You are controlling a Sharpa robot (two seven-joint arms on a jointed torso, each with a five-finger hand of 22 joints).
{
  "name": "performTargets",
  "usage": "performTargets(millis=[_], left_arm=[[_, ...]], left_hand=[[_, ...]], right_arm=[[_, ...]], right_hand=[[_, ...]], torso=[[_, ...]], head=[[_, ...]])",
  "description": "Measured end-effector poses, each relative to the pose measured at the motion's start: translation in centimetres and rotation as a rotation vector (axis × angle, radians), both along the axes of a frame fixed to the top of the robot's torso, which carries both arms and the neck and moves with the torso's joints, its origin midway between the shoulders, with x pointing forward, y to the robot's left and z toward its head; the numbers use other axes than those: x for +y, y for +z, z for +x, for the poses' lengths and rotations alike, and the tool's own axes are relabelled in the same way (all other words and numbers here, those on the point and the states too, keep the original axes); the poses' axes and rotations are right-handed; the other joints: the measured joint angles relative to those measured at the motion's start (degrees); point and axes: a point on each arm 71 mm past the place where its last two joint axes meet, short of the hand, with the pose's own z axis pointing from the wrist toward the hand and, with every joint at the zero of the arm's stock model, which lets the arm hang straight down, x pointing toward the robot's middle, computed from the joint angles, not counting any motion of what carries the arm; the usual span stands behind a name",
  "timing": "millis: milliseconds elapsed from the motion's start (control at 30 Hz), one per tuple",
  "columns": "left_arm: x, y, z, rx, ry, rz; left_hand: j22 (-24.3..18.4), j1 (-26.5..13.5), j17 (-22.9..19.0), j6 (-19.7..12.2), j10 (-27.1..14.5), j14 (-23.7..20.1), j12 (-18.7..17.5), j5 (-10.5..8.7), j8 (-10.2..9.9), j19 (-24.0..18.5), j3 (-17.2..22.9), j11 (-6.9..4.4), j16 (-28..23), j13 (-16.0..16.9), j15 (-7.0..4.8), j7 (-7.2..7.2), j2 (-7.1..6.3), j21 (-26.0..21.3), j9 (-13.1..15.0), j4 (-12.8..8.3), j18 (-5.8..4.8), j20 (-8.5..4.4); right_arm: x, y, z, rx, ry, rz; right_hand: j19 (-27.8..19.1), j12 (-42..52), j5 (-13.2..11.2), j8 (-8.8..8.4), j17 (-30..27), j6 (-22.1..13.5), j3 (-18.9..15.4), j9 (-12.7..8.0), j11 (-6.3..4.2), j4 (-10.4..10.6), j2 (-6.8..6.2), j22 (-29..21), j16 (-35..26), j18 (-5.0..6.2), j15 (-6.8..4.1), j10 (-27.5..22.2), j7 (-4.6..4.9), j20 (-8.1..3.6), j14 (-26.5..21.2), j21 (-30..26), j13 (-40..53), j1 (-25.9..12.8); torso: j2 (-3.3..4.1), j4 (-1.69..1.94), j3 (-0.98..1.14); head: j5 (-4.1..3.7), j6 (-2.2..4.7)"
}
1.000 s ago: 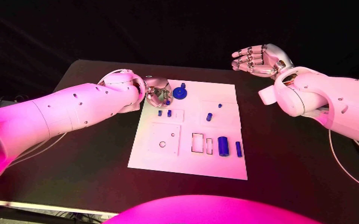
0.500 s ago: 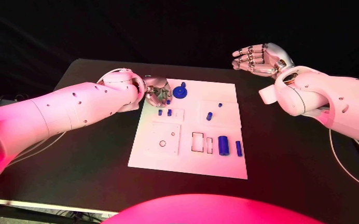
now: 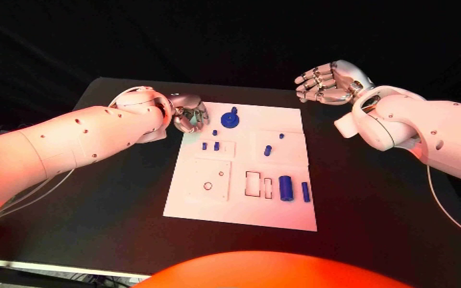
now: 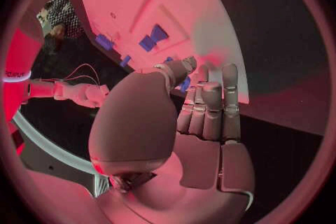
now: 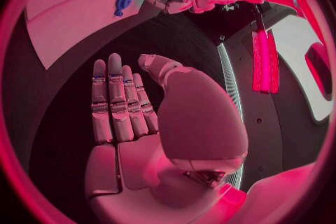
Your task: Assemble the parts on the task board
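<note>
Left robot hand (image 3: 189, 114) is hovering at the task board's (image 3: 240, 201) far left corner, fingers extended close together, holding nothing as far as I'm seeing. Nearest me on the board, blue parts (image 3: 285, 185) are lying by the slots; farther off, a round blue part (image 3: 230, 119) is sitting near that hand. Right robot hand (image 3: 326, 83) is hanging beyond the board's far right corner over the tabletop (image 3: 115, 195), fingers loosely curled and empty.
</note>
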Motion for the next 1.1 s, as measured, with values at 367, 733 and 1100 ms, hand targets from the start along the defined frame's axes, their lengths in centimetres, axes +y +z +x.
performTargets(millis=[367, 733, 1100], left_arm=[[4.3, 3.2, -0.4, 0.036, 0.211, -0.454], [3.3, 4.8, -2.3, 0.17, 0.257, -0.914], [2.9, 5.4, -3.0, 0.221, 0.285, -1.092]], left_hand=[[-1.21, 0.0, -12.34, 1.61, -1.35, -7.28, -0.96, 0.0, -0.04, -1.37, 0.0, 1.35, -7.06, -0.22, 1.12, 1.61, 0.0, -2.31, -0.56, 0.0, -0.01, 0.96], [-1.96, 0.02, -13.58, 1.81, -2.04, -8.32, -0.96, 0.0, -0.04, -2.09, -1.01, 1.61, -8.97, -0.24, 1.47, 1.82, 0.58, -3.56, -0.74, 0.61, -0.01, 1.28], [-2.41, -0.4, -13.71, 1.81, -2.65, -8.32, -0.96, 0.0, 0.18, -2.09, -1.74, 1.8, -9.02, -0.23, 1.47, 1.82, 0.82, -4.17, -0.9, 1.11, -0.01, 1.28]], right_arm=[[2.2, -1.6, -0.9, -0.08, 0.176, -0.425], [3.9, -3.8, -1.8, -0.165, 0.22, -0.652], [5.7, -5.6, -2.3, -0.18, 0.234, -0.716]], right_hand=[[0.98, -7.08, -1.84, -2.48, 13.93, 5.41, -3.64, -1.94, -2.59, -5.45, 1.66, 19.72, 16.57, 0.0, -3.71, 7.74, -2.38, -5.61, 10.78, 24.33, 0.21, -1.06], [5.42, -7.67, -2.83, -4.12, 40.68, 5.38, -1.83, -2.05, -1.86, -4.49, -0.11, 24.81, 50.21, -0.01, -3.5, 2.29, -2.18, -4.63, 11.16, 30.43, 0.22, -3.41], [10.06, -7.67, -2.83, -4.15, 50.5, 5.38, -1.65, -1.67, -1.66, -3.27, -0.19, 32.99, 61.13, 0.01, -3.49, 2.08, -2.19, -4.18, 11.16, 37.99, 0.38, -3.94]], torso=[[0.0, -0.08, 0.01], [0.12, 0.1, -0.2], [0.12, 0.19, -0.18]], head=[[-2.77, 1.22], [-5.03, 1.77], [-4.91, 1.82]])
